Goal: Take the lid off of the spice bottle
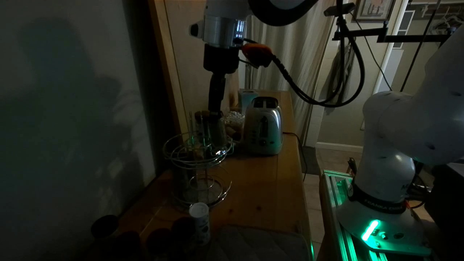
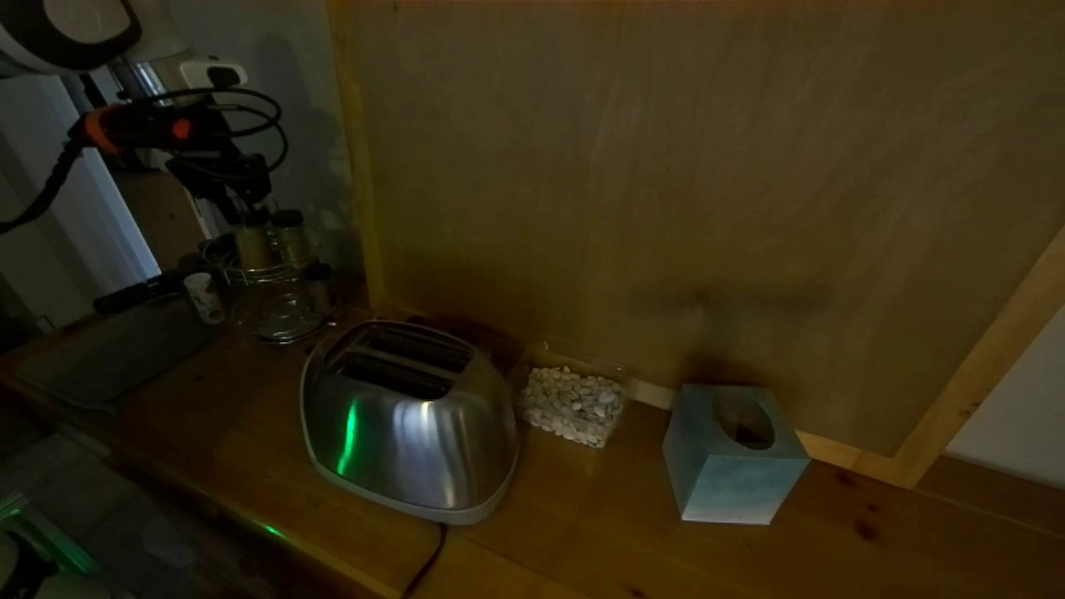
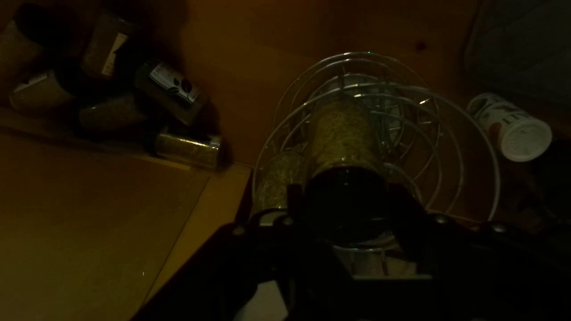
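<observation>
Black gripper (image 3: 347,197) pinches round black lid (image 3: 344,211); clear, yellowish-filled spice bottle (image 3: 342,131) upright in silver wire rack (image 1: 195,166), near wooden counter's (image 1: 261,181) wall edge.

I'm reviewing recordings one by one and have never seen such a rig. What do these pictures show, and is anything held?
The white machine is a robot arm; its gripper is the two-fingered part at the end. Two pictures come from cameras outside the robot; the third looks down from its wrist. A wooden counter carries a metal toaster, pebbles in a clear box, a blue tissue box, a white canister, a wire rack and loose spice bottles.

The gripper straddles the black lid of a spice bottle in the rack's upper tier. The lid is on; the gripper is holding it.
</observation>
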You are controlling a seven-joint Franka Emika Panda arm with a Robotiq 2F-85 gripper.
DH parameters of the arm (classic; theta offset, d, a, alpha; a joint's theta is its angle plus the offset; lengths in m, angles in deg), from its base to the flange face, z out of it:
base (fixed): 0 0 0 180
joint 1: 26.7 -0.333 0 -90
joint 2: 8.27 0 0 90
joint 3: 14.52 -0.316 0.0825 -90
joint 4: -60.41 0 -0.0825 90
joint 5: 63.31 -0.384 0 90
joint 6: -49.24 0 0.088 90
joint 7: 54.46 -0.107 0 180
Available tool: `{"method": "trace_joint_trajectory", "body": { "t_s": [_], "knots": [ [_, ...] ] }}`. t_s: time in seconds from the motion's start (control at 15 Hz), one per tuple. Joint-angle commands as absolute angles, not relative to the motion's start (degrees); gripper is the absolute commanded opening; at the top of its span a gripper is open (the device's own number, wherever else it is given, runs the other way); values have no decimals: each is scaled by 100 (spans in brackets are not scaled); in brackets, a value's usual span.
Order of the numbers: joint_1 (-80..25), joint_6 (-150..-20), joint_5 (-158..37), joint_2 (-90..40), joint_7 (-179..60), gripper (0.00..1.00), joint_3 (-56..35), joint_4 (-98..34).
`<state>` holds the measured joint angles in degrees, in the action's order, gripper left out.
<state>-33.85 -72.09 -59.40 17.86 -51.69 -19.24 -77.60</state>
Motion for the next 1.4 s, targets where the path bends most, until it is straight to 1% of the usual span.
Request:
{"method": "trace_joint_trajectory", "body": {
  "t_s": [0.0, 0.07, 0.13, 0.2, 0.33, 0.87, 1.33],
  "knots": [
    [-3386, -7222, -5992, 1731, -5039, 66, -1915, -7781],
    [-3380, -7226, -5982, 1721, -5042, 54, -1918, -7788],
    [-3378, -7229, -5983, 1716, -5040, 29, -1916, -7785],
    [-3379, -7230, -5977, 1721, -5029, 29, -1915, -7788],
    [-3370, -7245, -5954, 1733, -5040, 24, -1924, -7791],
    [-3342, -7242, -5958, 1812, -5054, 24, -1897, -7721],
    [-3338, -7189, -6019, 2154, -4987, 24, -1801, -7584]
  ]
}}
